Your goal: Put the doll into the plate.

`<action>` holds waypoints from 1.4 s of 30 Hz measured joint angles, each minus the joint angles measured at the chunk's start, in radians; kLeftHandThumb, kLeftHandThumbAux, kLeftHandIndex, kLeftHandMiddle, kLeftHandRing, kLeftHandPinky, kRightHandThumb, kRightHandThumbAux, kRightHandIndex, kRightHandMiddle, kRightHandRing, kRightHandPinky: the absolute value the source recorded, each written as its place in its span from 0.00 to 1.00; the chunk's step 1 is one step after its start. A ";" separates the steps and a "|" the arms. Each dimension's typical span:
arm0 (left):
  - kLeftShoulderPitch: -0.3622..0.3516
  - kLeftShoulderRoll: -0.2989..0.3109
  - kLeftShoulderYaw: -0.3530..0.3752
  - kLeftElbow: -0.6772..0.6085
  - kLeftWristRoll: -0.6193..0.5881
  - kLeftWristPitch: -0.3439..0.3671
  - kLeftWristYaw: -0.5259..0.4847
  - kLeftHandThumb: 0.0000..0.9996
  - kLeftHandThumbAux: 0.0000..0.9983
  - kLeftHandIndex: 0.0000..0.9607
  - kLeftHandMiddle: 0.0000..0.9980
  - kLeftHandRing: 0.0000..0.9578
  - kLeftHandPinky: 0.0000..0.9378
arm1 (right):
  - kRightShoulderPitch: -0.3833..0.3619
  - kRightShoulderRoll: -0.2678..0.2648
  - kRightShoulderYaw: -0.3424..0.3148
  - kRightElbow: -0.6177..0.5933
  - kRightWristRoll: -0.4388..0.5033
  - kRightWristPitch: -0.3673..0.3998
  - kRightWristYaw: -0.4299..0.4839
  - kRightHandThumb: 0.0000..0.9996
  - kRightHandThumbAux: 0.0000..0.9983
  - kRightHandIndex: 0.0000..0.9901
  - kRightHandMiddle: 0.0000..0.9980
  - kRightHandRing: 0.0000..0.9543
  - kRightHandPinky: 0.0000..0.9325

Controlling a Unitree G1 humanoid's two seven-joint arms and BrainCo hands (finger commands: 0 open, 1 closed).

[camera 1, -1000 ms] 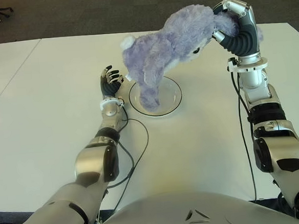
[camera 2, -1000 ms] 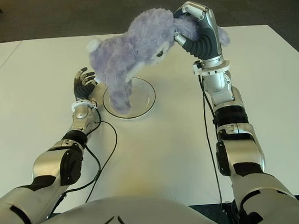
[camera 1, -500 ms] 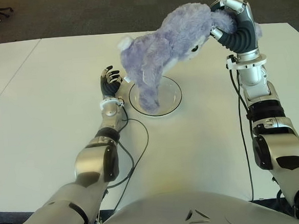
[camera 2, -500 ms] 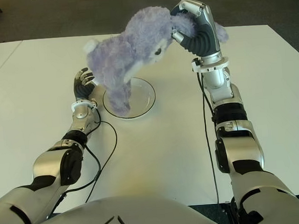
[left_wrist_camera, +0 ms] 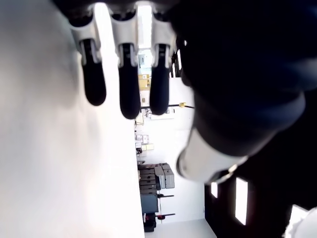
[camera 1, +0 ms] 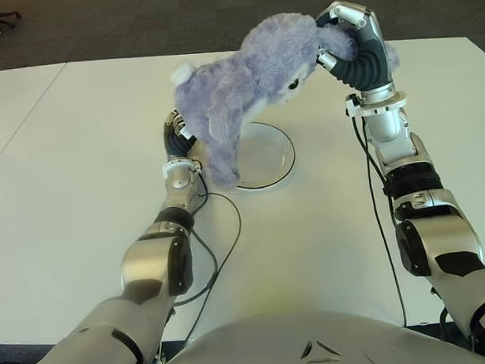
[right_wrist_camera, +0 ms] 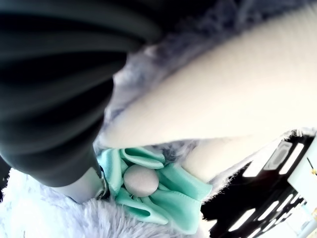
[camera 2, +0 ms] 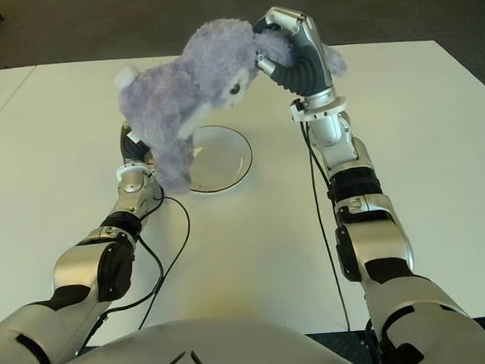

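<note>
The right hand, clamped on the head of the fluffy lavender plush doll, is swinging it toward the loosely spread left hand — its dangling feet are now overshooting the clear round glass plate — drifting off target

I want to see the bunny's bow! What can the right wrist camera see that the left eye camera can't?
Only the right wrist view shows a green bow with a round button in the fur. The left eye view shows the plate, the white table, and the left hand beside the plate. Both show the purple doll gripped by the right hand.
</note>
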 measured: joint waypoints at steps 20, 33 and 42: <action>0.000 0.002 -0.010 0.000 0.004 0.000 0.009 0.16 0.89 0.25 0.35 0.40 0.43 | -0.061 0.045 0.013 0.099 0.063 -0.027 0.037 0.70 0.72 0.44 0.87 0.91 0.92; 0.000 0.002 -0.012 0.000 0.006 0.000 0.009 0.15 0.89 0.24 0.34 0.40 0.43 | -0.032 0.058 0.012 0.185 0.102 -0.038 0.052 0.69 0.72 0.44 0.87 0.91 0.91; 0.000 0.002 -0.011 0.000 0.008 0.000 0.009 0.16 0.90 0.23 0.34 0.38 0.40 | -0.003 0.089 -0.019 0.310 0.261 -0.018 0.223 0.69 0.72 0.44 0.87 0.92 0.91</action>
